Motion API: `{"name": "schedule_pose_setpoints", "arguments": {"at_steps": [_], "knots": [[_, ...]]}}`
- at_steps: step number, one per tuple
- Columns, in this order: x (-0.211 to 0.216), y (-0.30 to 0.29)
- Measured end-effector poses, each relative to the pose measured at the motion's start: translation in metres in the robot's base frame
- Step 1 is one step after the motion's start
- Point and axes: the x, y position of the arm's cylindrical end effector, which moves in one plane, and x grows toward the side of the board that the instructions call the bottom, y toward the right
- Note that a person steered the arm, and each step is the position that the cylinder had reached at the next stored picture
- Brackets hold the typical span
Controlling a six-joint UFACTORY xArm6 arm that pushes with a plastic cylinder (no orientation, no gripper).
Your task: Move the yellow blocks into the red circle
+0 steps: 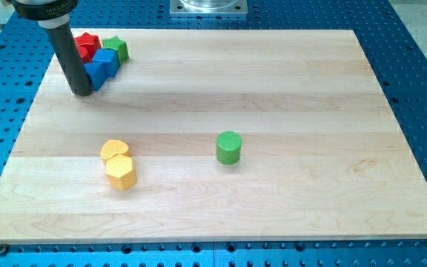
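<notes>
Two yellow blocks lie touching at the view's lower left: a rounded heart-like yellow block [114,150] and, just below it, a yellow hexagon [121,172]. My tip [82,91] rests on the board at the upper left, against the left side of a blue block [98,72], well above the yellow blocks. A second blue block [108,58], a red star-like block [87,44] and a green star-like block [116,47] cluster beside the rod. A red circle shows partly beside the rod.
A green cylinder [229,147] stands near the board's middle. The wooden board [288,89] lies on a blue perforated table [421,59]. A metal mount [209,7] sits at the view's top.
</notes>
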Motion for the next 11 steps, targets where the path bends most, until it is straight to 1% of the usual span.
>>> {"name": "schedule_pose_setpoints", "arguments": {"at_steps": [2,3,4,5,6,7,8,9,11], "knots": [[0.030,0.000],[0.031,0.049],[0.060,0.101],[0.123,0.101],[0.172,0.107],[0.175,0.148],[0.233,0.143],[0.245,0.087],[0.218,0.007]]}}
